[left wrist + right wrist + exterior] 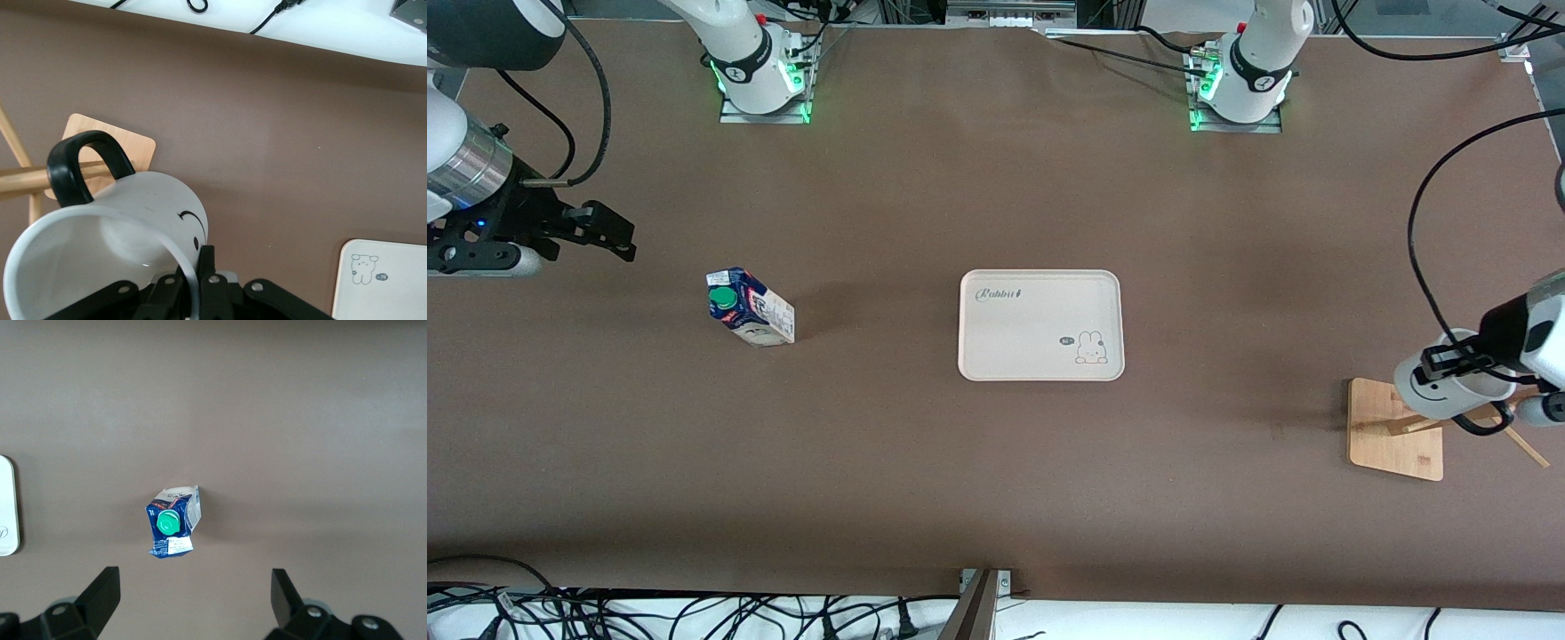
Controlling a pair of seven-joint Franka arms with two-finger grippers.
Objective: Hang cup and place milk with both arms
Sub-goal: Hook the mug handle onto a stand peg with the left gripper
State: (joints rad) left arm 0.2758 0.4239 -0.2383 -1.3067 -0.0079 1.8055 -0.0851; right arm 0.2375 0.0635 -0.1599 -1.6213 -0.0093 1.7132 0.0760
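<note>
The cup (1443, 388), a white mug with a black smiley face, is tilted in my left gripper (1458, 360), which is shut on its rim. It hangs over the wooden rack (1394, 428) at the left arm's end of the table. In the left wrist view the cup (127, 227) fills the foreground, and the rack's peg (23, 179) shows through the loop of the black handle (81, 163). The milk (749, 308) stands on the table toward the right arm's end. My right gripper (609, 236) is open and empty, up over the table beside the milk (172, 521).
A pale tray (1040, 324) with a rabbit print lies mid-table between the milk and the rack; it also shows in the left wrist view (400, 293) and the right wrist view (7, 507). Cables lie along the table's edge nearest the front camera.
</note>
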